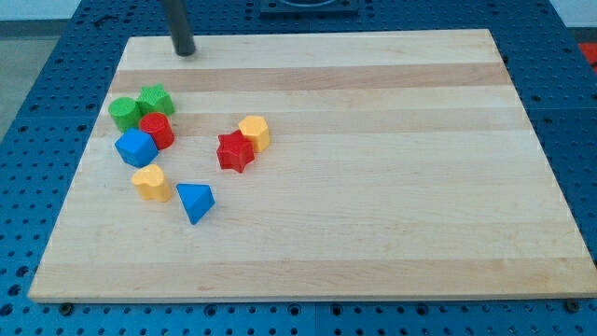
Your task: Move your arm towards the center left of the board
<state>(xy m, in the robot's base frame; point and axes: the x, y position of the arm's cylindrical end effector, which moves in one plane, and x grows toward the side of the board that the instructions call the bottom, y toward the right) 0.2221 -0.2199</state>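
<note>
My tip [185, 52] rests on the wooden board [392, 187] near its top left corner, above and a little right of the block cluster and apart from it. At the board's left sit a green round block [123, 113] and a green star block [156, 99], a red cylinder [157, 131] and a blue cube [136, 147] just below them. A yellow heart-like block [151, 183] and a blue triangular block [195, 202] lie lower. A red star block [235, 151] touches a yellow hexagonal block [254, 133] further right.
The board lies on a blue perforated table [56, 84] that shows on all sides. A dark fixture [308, 7] sits at the view's top edge.
</note>
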